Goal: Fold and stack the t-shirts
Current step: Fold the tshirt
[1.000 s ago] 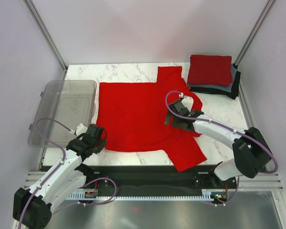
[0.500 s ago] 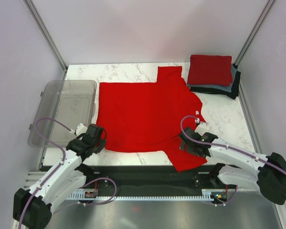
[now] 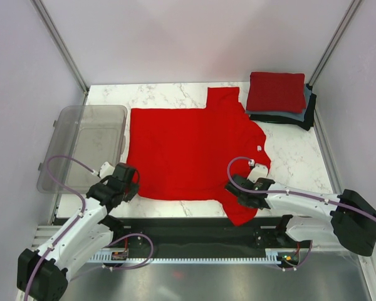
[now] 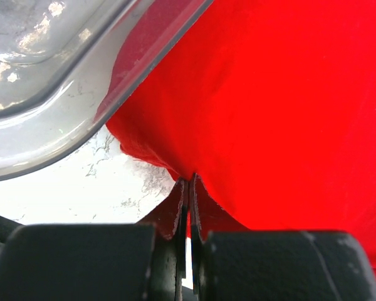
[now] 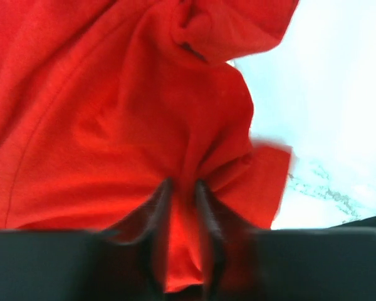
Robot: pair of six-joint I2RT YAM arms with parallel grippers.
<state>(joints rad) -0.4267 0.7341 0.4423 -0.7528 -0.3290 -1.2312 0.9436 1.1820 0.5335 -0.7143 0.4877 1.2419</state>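
Red t-shirt [image 3: 188,150] lay spread flat across the middle of the table [image 3: 294,157], its body reaching from beside the bin to the right of centre, one sleeve pointing to the far edge and the other trailing to the near edge. A small white label [image 3: 258,148] showed at the neck, on the shirt's right side.

At the near left corner of the shirt, the left gripper [image 4: 188,182] was closed tight, its jaws nearly touching, with the hem drawn to a point between the tips. The right gripper [image 5: 183,188] sat on the near sleeve, close to the near edge; its fingers [image 5: 164,194] had narrowed on a puckered fold of red cloth that filled the gap between them, though that view was blurred.

In the far right corner rested a stack: a folded red tee [image 3: 276,92] on top, a grey-blue tee [image 3: 282,116] under it and a black tee [image 3: 308,110] lowest. The clear grey plastic bin [image 3: 81,147] stood at the left edge, just beside the spread shirt.
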